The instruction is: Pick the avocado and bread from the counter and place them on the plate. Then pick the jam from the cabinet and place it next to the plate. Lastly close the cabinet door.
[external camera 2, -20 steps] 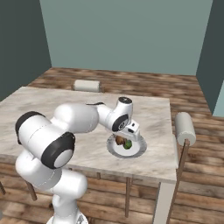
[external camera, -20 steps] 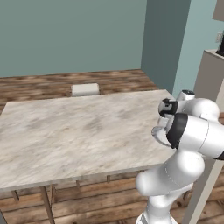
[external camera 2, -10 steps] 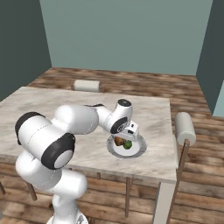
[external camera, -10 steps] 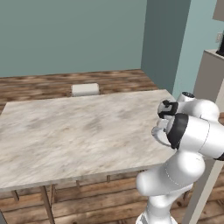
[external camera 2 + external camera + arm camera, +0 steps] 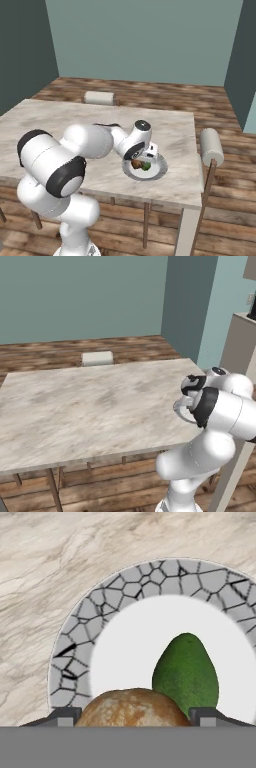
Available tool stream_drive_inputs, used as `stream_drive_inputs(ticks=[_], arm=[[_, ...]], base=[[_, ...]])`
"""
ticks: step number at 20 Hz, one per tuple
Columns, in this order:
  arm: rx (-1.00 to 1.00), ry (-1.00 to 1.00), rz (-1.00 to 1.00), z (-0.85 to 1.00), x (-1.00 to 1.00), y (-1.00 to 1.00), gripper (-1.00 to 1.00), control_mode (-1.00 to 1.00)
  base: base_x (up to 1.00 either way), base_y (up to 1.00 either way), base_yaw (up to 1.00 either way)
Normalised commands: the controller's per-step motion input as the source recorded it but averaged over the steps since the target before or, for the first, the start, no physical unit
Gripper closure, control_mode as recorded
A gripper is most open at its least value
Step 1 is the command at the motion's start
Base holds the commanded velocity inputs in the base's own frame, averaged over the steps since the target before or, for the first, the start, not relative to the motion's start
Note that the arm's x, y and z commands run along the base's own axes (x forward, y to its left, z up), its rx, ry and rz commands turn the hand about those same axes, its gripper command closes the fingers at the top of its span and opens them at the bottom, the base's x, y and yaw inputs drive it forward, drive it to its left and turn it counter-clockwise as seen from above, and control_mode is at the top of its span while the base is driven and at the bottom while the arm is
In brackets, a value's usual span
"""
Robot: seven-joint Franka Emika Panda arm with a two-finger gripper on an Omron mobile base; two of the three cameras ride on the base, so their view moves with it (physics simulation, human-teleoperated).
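Looking down through the hand camera, I see the bread [image 5: 132, 707] lying between my gripper's [image 5: 134, 716] two dark fingertips [image 5: 65, 716], one on each side of the brown crust; the jaws stand spread about as wide as the loaf, but whether they pinch it or merely flank it I cannot tell. Just beside the bread, and seemingly touching it, the avocado [image 5: 185, 674] rests on the white centre of the plate [image 5: 90, 637], whose rim carries a grey cracked-stone pattern. The bread appears to sit inside the plate's rim. Around the plate runs the pale veined marble of the counter [image 5: 60, 567]. From the right base camera, my arm reaches out across the counter [image 5: 45, 120] to the plate [image 5: 157, 170] near the slab's front right corner, the hand directly above it, with the bread [image 5: 136, 163] and the avocado [image 5: 145, 166] showing as small brown and green spots under the wrist. From the left base camera, the counter [image 5: 90, 401] stretches broad in front of me, the arm's white elbow covering its right end.
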Motion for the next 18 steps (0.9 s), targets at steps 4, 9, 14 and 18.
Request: stream_drive_inputs(ticks=[4, 9, 14, 18], arm=[[0.0, -0.1, 0.05, -0.1, -0.03, 0.03, 1.0, -1.0], [0.0, -0.09, 0.05, -0.06, -0.02, 0.05, 1.0, -1.0], [0.0, -0.06, 0.04, -0.07, 0.0, 0.01, 1.0, -1.0], [0.0, -0.04, 0.03, -0.08, 0.0, 0.0, 1.0, -1.0]], base=[[0.0, 0.0, 0.0], [0.0, 0.0, 0.0], [0.0, 0.0, 0.0], [0.0, 0.0, 0.0]])
